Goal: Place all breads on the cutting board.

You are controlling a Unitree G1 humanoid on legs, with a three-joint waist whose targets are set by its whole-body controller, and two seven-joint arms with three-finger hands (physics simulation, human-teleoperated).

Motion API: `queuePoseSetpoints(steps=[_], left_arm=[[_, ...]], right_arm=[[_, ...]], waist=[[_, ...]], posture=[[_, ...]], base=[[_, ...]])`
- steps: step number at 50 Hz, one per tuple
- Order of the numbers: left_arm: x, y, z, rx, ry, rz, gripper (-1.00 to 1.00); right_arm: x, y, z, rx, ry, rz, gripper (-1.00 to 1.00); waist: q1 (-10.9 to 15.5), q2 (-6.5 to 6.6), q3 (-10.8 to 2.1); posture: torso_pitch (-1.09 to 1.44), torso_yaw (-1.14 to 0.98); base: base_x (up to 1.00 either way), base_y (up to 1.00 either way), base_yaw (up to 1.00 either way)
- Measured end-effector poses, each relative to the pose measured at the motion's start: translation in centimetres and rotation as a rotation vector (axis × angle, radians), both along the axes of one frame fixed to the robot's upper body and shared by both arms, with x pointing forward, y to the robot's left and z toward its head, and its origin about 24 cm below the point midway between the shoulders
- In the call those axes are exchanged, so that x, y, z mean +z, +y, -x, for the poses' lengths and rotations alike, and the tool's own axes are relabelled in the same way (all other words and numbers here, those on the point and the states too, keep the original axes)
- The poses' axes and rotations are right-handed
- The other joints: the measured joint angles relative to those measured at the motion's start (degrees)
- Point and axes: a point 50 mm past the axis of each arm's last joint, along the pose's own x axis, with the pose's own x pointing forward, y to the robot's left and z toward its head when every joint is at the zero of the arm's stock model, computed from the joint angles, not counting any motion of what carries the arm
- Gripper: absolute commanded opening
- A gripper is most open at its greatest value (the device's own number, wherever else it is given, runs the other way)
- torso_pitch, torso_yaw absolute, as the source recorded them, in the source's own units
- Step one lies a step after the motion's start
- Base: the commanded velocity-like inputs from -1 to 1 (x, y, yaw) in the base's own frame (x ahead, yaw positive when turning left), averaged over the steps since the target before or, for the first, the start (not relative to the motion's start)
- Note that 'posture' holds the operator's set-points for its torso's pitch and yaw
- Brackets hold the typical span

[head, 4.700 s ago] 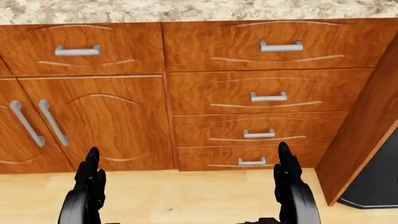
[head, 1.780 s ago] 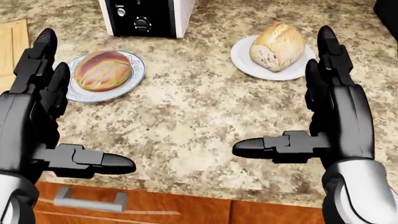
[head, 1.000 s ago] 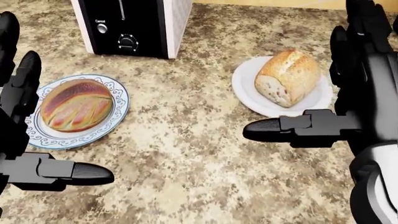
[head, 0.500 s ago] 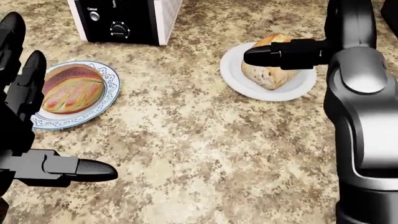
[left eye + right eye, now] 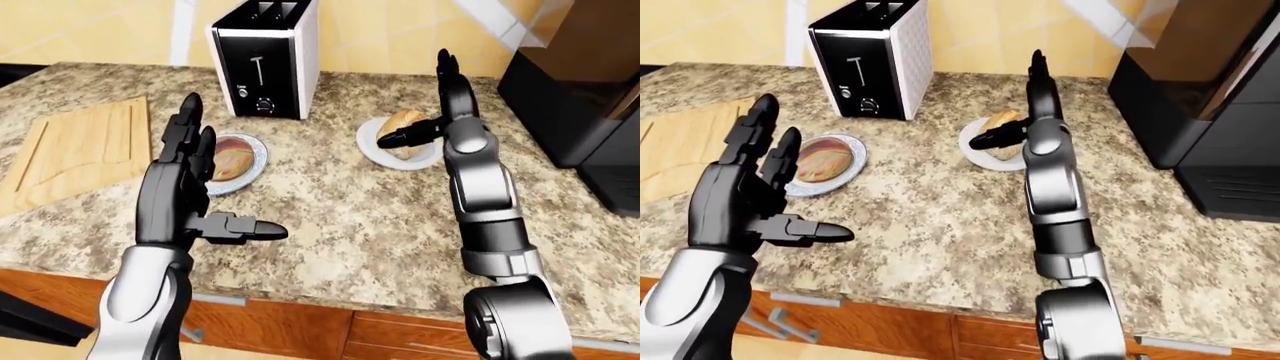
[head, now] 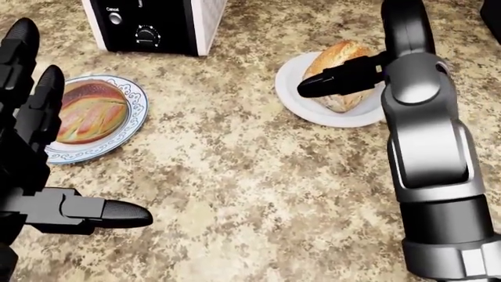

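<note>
On the speckled granite counter [image 5: 340, 217] two breads wait on plates. The crusty loaf [image 6: 345, 59] lies on a plain white plate [image 6: 293, 97] toward the upper right of the head view. The rounded brown bun [image 6: 90, 111] sits on a patterned plate [image 6: 137, 103] at the left, just below the toaster [image 5: 265, 56]. The wooden cutting board [image 5: 75, 150] lies bare at the far left of the left-eye view, well apart from both plates.

The right hand [image 5: 445, 97] reaches over the white plate with its fingers held together and pointing up, and its thumb [image 6: 333, 82] stretches across the crusty loaf. The thumb seems to be touching the crust, though its dark shape covers that spot and contact cannot be confirmed. Nothing is gripped.

The left hand [image 5: 185, 187] hangs above the counter's near edge, wide open, thumb jutting toward the right. In the left-eye view its fingers [image 5: 190, 127] cover the left part of the brown bun and its plate.

A dark appliance [image 5: 1210, 112] stands at the right end of the counter, beside the right arm. Wooden drawers [image 5: 290, 330] with metal handles run beneath the counter edge.
</note>
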Motion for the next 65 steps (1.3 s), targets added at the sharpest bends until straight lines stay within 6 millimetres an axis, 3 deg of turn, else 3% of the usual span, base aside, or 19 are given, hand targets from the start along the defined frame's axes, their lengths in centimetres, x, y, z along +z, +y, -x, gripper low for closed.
queuePoseSetpoints(steps=[13, 27, 38, 47, 56, 59, 65], left_arm=[[-0.3, 0.2, 0.0, 0.006, 0.008, 0.008, 1.0], [-0.5, 0.2, -0.2, 0.005, 0.008, 0.007, 1.0], [-0.4, 0.2, -0.1, 0.005, 0.006, 0.006, 1.0], [-0.5, 0.2, -0.1, 0.006, 0.007, 0.004, 1.0], [-0.5, 0.2, -0.1, 0.006, 0.006, 0.004, 1.0], [-0.4, 0.2, -0.1, 0.005, 0.003, 0.003, 1.0], [0.0, 0.2, -0.1, 0.007, -0.004, -0.002, 1.0]], right_arm=[[-2.4, -0.5, -0.8, -0.01, 0.082, 0.083, 1.0], [-2.9, -0.8, -1.4, -0.025, 0.085, 0.104, 1.0], [-3.4, -1.1, -1.5, -0.03, 0.094, 0.113, 0.36], [-3.4, -1.1, -1.5, -0.03, 0.088, 0.125, 0.16], [-3.2, -1.1, -1.3, -0.03, 0.083, 0.137, -0.18], [-2.5, -1.0, -1.0, -0.027, 0.067, 0.141, -0.31], [0.9, -0.8, 0.6, -0.01, -0.037, 0.148, -0.54]], waist=[[0.12, -0.33, -0.17], [0.5, -0.32, -0.04], [0.56, -0.35, -0.03], [0.6, -0.47, -0.11], [0.67, -0.59, -0.13], [0.74, -0.77, -0.12], [0.95, -1.1, -0.11]], posture=[[0.0, 0.0], [0.0, 0.0], [0.0, 0.0], [0.0, 0.0], [0.0, 0.0], [0.0, 0.0], [0.0, 0.0]], base=[[0.0, 0.0, 0.0], [0.0, 0.0, 0.0], [0.0, 0.0, 0.0], [0.0, 0.0, 0.0], [0.0, 0.0, 0.0], [0.0, 0.0, 0.0], [0.0, 0.0, 0.0]])
